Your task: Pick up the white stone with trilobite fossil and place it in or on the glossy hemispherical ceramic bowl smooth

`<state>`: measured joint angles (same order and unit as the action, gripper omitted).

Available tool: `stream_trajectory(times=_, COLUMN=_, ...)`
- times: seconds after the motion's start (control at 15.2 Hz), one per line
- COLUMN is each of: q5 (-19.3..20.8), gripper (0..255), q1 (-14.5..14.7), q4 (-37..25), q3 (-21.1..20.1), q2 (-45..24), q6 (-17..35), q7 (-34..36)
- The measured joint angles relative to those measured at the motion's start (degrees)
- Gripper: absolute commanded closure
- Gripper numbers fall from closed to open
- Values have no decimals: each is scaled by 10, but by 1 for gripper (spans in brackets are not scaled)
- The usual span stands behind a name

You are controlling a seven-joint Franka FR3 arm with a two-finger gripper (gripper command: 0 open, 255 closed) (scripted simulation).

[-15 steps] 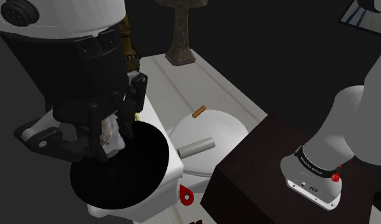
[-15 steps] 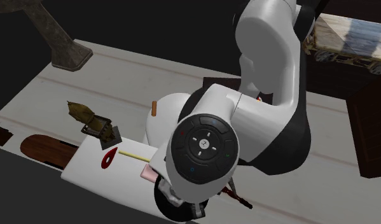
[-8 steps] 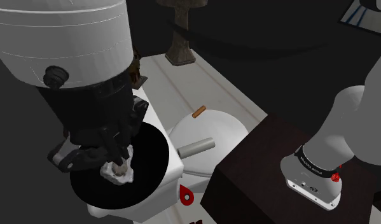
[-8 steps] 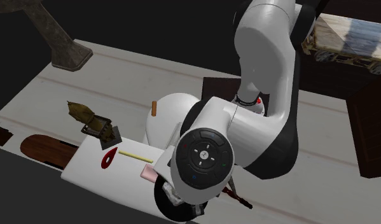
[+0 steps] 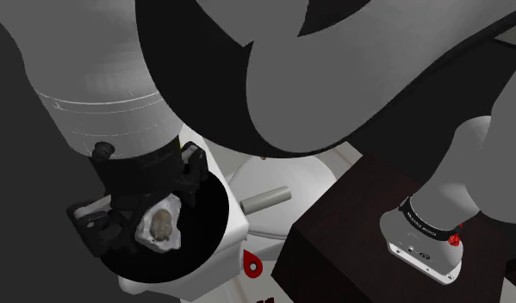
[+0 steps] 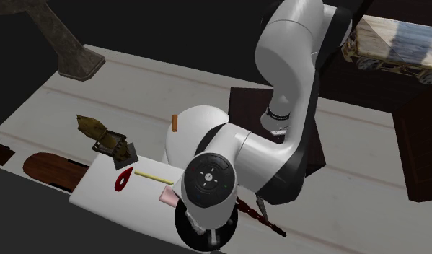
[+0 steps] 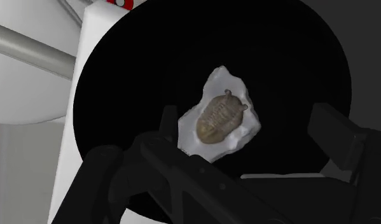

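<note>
Wrist view: stone [image 7: 217,121] lies flat inside the bowl [image 7: 151,57], which is drawn black. The stone is pale grey-white with ragged edges, and a tan, ribbed trilobite faces up at its middle. Gripper [image 7: 249,127] hangs just over it, jaws spread and gripping nothing. One finger stands close by the stone's edge, contact unclear. The other finger [image 7: 335,130] is well apart from it.

The bowl sits on a white slab [image 7: 68,165]. A grey cylinder [image 7: 30,51] lies just beyond the bowl, across a white dome [image 7: 23,95].

Shoulder view: the arm's bulk covers the upper half of the picture. The stone shows below the black hand, inside the bowl at about its middle. The cylinder lies to the bowl's right and the dome is behind it. The dark brown stand [image 5: 342,245] is at lower right.

Second exterior view: the bowl is largely hidden under the wrist. On the slab to its left are a pink block [image 6: 166,195] and a red piece [image 6: 122,180].
</note>
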<state>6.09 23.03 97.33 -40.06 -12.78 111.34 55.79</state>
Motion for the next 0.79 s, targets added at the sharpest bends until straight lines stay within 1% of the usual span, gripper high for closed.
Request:
stream_trajectory(times=0.13, q5=-8, gripper=0, q1=-4, q4=16, q3=4, q2=-6, q6=26, q7=17)
stream_trajectory(times=0.4, q5=-5, gripper=0, q1=-3, q4=37, q3=7, q2=-13, q6=56, q7=26)
stream_trajectory(times=0.59, q5=0, gripper=0, q1=-1, q4=51, q3=9, q2=-20, q6=75, q7=30)
stream_trajectory(times=0.79, q5=3, gripper=0, q1=1, q4=51, q3=10, q2=-25, q6=80, q7=32)
